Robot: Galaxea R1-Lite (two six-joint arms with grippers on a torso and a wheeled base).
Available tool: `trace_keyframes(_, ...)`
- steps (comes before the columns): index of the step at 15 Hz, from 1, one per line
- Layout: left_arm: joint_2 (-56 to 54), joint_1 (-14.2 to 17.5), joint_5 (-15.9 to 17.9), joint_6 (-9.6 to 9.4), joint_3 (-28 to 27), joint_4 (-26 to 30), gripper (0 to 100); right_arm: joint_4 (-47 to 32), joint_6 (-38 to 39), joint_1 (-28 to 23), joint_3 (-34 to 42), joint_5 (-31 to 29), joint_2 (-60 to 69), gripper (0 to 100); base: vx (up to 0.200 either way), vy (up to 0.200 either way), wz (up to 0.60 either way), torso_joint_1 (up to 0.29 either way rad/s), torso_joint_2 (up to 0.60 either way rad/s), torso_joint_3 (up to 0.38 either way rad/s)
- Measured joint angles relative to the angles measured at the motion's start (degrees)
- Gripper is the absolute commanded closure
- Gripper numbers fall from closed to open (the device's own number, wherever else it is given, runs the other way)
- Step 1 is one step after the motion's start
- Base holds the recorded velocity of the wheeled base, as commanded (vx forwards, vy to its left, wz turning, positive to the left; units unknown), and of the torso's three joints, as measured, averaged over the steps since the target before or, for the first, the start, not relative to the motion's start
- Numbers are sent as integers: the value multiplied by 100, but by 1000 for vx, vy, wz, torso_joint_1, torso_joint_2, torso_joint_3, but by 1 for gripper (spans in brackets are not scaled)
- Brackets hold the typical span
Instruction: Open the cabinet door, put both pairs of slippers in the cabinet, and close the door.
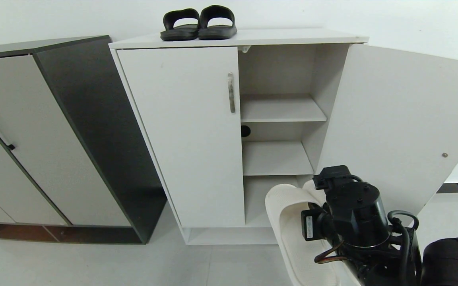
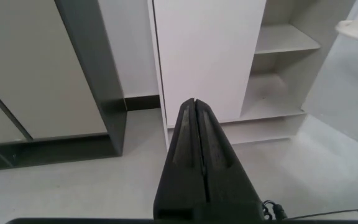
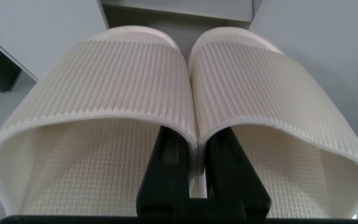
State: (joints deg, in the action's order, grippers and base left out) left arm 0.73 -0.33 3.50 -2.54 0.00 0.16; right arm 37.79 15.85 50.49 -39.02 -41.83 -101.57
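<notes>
R end effector (image 3: 196, 171) clamped on the touching inner walls of the cream slippers (image 3: 129, 74), one finger under each strap, pair side by side. Pair held low, just in front of the open R bay of the white cabinet (image 1: 292, 37), toes toward the bottom shelf (image 1: 257, 198). Bay opening runs from L door (image 1: 181, 139) edge (shut) to R door (image 1: 396, 131), swung wide, near the arm. Black slippers (image 1: 198, 24) on cabinet top, above L door, at front edge. L end effector (image 2: 195, 143) fingers together, over floor (image 2: 92, 180), well apart from cabinet front. Dark cabinet (image 1: 94, 131) just L of white one.
</notes>
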Motion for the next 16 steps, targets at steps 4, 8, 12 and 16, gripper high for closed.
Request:
trace_keyframes(4, -55, -2, 2, -11, 0, 5, 100, 173, -1, -11, -83, -21, -193, 100, 0, -100, 0, 2, 1, 1)
trace_keyframes(8, -68, -2, 2, 5, 0, 11, 100, 382, 0, -9, -157, -24, -485, 100, 0, -150, 0, 4, -1, 3)
trace_keyframes(12, -68, -7, -6, 76, 0, 11, 100, 492, 2, 28, -356, -32, -772, 100, 0, 0, 0, 0, 0, 0)
trace_keyframes(16, -68, -2, -6, 62, 0, 11, 100, 536, 5, 69, -984, -10, -1287, 100, 0, 0, 0, 0, 0, 0)
